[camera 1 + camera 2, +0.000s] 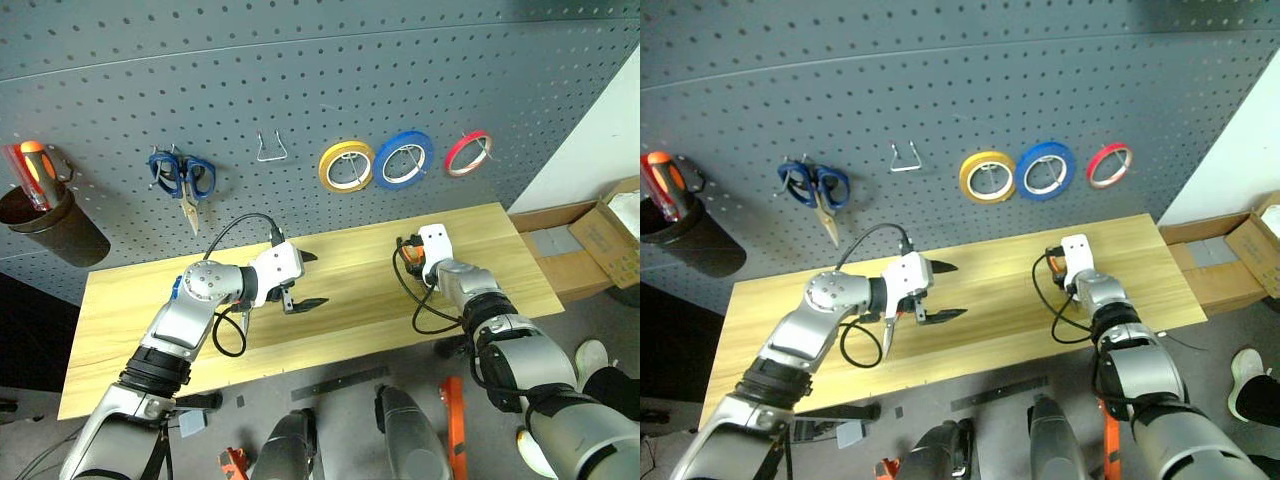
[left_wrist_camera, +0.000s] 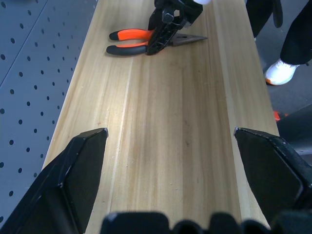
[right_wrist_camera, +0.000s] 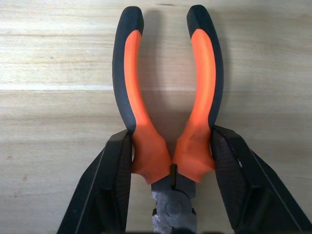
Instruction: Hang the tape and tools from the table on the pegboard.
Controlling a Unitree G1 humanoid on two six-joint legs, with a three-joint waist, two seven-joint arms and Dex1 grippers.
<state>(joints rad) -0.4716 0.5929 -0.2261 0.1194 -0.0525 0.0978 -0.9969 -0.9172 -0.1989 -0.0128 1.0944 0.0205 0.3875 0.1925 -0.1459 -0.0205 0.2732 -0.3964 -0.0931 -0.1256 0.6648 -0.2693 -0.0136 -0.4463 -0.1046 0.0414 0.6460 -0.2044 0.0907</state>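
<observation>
Wooden desk stands against the grey pegboard. Right fingers clamp the pliers lying on it; left gripper hovers open. Red tape hangs up.

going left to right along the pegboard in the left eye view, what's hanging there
dark cup holding a red-handled tool → blue-handled scissors → bare metal hook → yellow roll → blue roll → red tape ring
</observation>
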